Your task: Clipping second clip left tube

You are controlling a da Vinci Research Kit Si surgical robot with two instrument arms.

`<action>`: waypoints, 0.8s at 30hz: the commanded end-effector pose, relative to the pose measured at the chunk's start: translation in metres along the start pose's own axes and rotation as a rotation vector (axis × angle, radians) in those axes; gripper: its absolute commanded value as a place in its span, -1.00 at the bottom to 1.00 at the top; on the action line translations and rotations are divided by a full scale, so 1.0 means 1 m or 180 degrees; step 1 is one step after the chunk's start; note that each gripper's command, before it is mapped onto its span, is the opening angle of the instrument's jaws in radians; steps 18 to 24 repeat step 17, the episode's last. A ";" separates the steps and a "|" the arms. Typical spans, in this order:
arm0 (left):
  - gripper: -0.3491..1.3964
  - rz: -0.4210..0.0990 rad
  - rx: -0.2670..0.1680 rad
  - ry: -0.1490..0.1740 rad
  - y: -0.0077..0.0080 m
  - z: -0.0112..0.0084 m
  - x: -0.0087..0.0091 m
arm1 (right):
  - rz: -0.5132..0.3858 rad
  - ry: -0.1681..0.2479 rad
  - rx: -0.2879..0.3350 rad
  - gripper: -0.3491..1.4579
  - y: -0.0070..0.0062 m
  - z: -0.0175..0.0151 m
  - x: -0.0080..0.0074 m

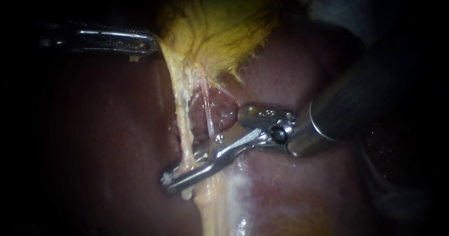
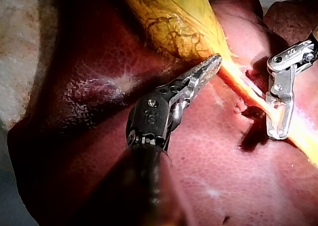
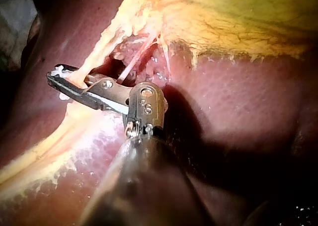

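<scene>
Endoscope: left instrument [image 1: 152,44] upper left, jaws clamped on the gallbladder [image 1: 220,25] edge. Right instrument [image 1: 168,179] has its jaws closed across the left tube [image 1: 184,133], lower centre.
Left wrist: same grip [image 2: 214,62]; right instrument [image 2: 277,133] astride the tube [image 2: 246,89].
Right wrist: tube [image 3: 99,57] pinched between the jaws [image 3: 55,78], white clip [image 3: 58,68] at the tips.
</scene>
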 end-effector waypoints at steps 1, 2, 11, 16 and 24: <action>-1.00 0.0000 -0.0001 0.0000 0.0000 0.0000 0.0000 | 0.0001 0.0001 0.0001 -1.00 0.0000 0.0000 0.0000; -1.00 0.0000 -0.0001 0.0000 0.0000 0.0000 0.0000 | 0.0001 0.0001 0.0001 -1.00 0.0000 0.0000 0.0001; -1.00 0.0000 -0.0001 0.0000 0.0000 0.0000 0.0000 | 0.0001 -0.0004 0.0009 -1.00 0.0001 -0.0001 0.0001; -1.00 0.0000 -0.0001 0.0000 0.0000 0.0000 0.0000 | 0.0000 -0.0005 0.0011 -1.00 0.0002 -0.0002 0.0001; -1.00 0.0000 -0.0001 0.0000 0.0000 0.0000 0.0000 | 0.0000 -0.0006 0.0012 -1.00 0.0002 -0.0002 0.0001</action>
